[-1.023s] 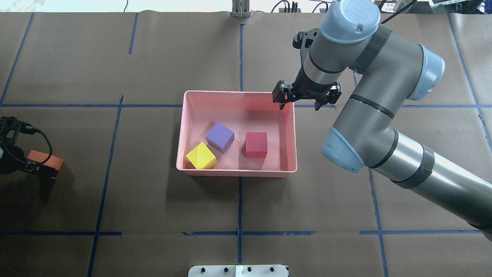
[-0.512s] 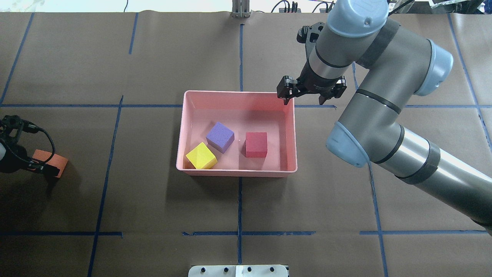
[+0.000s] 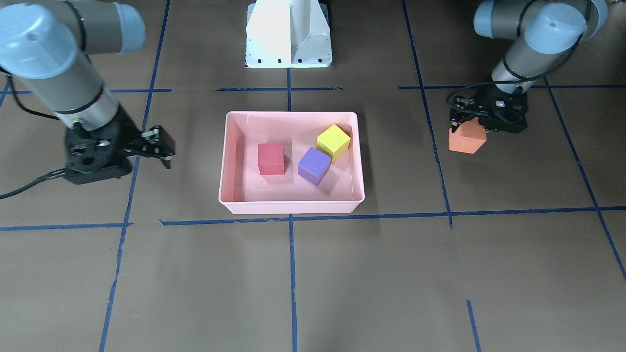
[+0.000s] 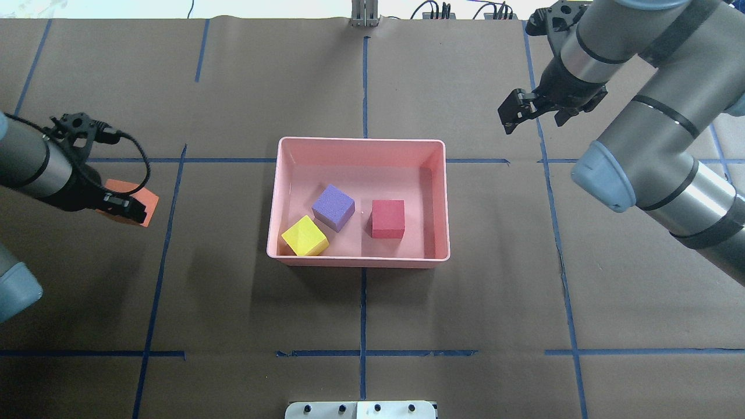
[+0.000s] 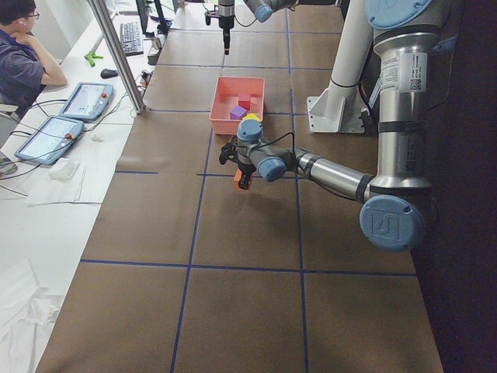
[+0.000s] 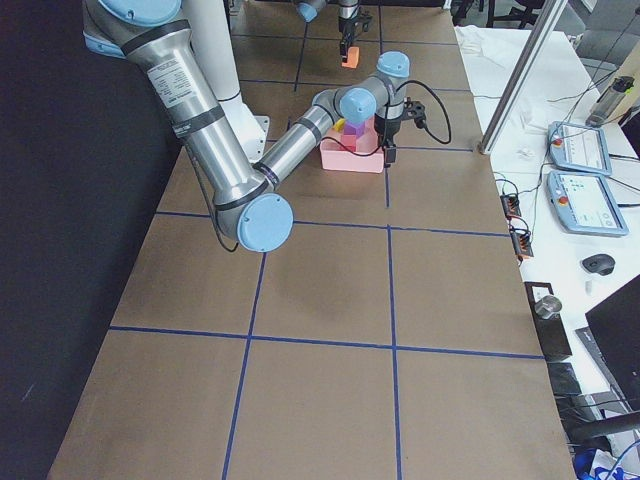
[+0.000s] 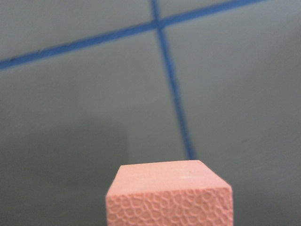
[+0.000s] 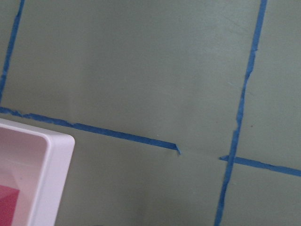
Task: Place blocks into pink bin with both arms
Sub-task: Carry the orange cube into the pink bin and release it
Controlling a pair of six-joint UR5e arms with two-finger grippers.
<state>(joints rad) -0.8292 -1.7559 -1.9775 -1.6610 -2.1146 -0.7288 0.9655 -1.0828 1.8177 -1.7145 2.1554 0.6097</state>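
orange block [image 3: 467, 138] is hanging pinched in the left gripper [image 3: 472, 126] just above the brown paper, well apart from the pink bin [image 4: 359, 141], which is lying to the robot's right of it. red cube [image 4: 388, 219], purple cube [image 4: 333, 207] and yellow cube [image 4: 304, 235] are sitting in the bin's robot-side half. right gripper [image 4: 532, 116] is hovering with fingers spread, holding nothing, off the bin's far right corner.

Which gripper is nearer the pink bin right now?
Right. The right gripper hangs open just beyond the pink bin's far right corner; the left gripper, holding the orange block, is well off to its left.
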